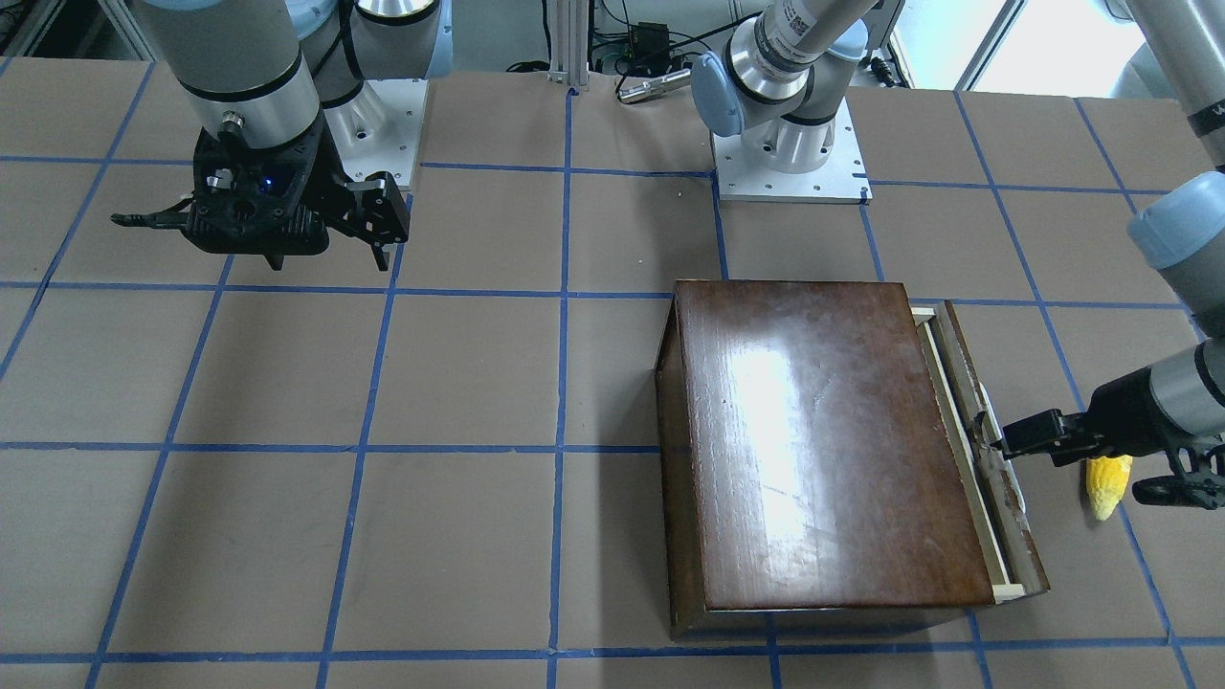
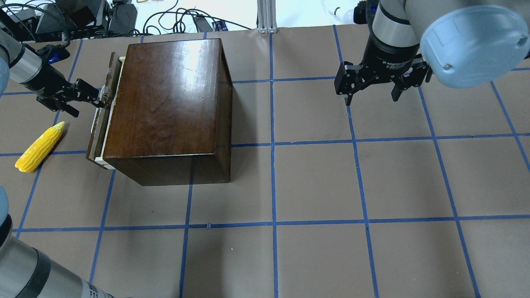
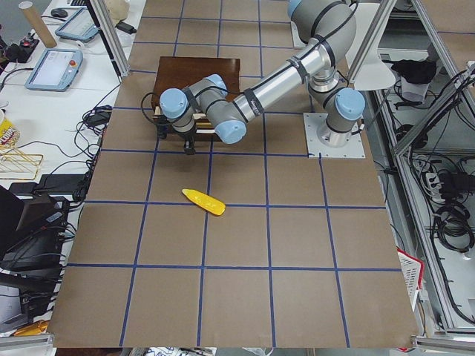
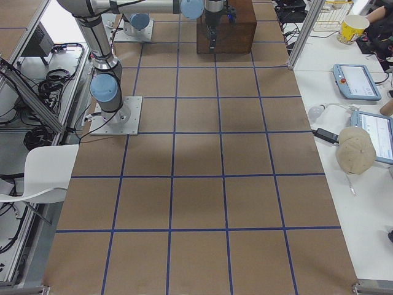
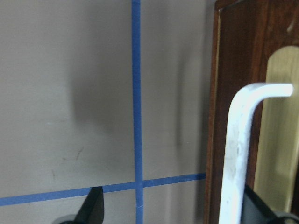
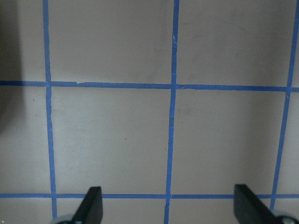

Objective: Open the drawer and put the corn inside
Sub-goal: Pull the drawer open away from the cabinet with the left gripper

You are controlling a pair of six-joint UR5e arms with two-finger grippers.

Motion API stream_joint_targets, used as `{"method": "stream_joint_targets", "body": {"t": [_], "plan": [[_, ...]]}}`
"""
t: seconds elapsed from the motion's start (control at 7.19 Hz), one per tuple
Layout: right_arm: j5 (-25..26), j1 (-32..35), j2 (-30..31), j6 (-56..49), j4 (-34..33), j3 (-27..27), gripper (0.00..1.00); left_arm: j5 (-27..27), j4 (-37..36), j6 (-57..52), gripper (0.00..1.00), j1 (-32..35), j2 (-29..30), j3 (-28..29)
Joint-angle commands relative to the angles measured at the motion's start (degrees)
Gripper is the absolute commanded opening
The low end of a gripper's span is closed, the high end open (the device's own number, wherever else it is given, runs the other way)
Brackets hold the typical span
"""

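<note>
Corn [image 2: 40, 147] lies flat on the table [image 2: 314, 182], outside the drawer [image 2: 95, 134], just off its dark front panel, pale tip angled toward the left arm. Drawer out by a crack; thin strip of pale wood shows beside the box [image 2: 165, 95]. Left gripper [image 2: 89, 104] at the panel, jaws spread, one finger [image 2: 89, 90] against the white handle [image 5: 238, 154], not clamped. Further off, right gripper [image 2: 372, 99] hangs above bare table, jaws apart, holding nothing.
</note>
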State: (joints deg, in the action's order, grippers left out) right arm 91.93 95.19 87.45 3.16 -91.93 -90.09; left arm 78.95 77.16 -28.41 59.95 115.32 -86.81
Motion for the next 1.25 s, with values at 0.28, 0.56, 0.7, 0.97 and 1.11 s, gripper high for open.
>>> {"method": "stream_joint_targets", "body": {"t": [0.28, 0.56, 0.7, 0.97, 1.11], "plan": [[0.0, 0.0, 0.0, 0.0, 0.0, 0.0, 1.00, 0.1, -0.1, -0.6, 1.00, -2.8, 0.1, 0.1], [0.0, 0.0, 0.0, 0.0, 0.0, 0.0, 1.00, 0.2, -0.1, -1.6, 1.00, -3.4, 0.2, 0.1], [0.0, 0.0, 0.0, 0.0, 0.0, 0.0, 1.00, 0.2, -0.2, -1.6, 1.00, -3.4, 0.2, 0.1], [0.0, 0.0, 0.0, 0.0, 0.0, 0.0, 1.00, 0.2, -0.1, -1.6, 1.00, -3.5, 0.1, 0.0], [0.0, 0.0, 0.0, 0.0, 0.0, 0.0, 1.00, 0.2, -0.1, -1.6, 1.00, -3.4, 0.1, 0.0]]}}
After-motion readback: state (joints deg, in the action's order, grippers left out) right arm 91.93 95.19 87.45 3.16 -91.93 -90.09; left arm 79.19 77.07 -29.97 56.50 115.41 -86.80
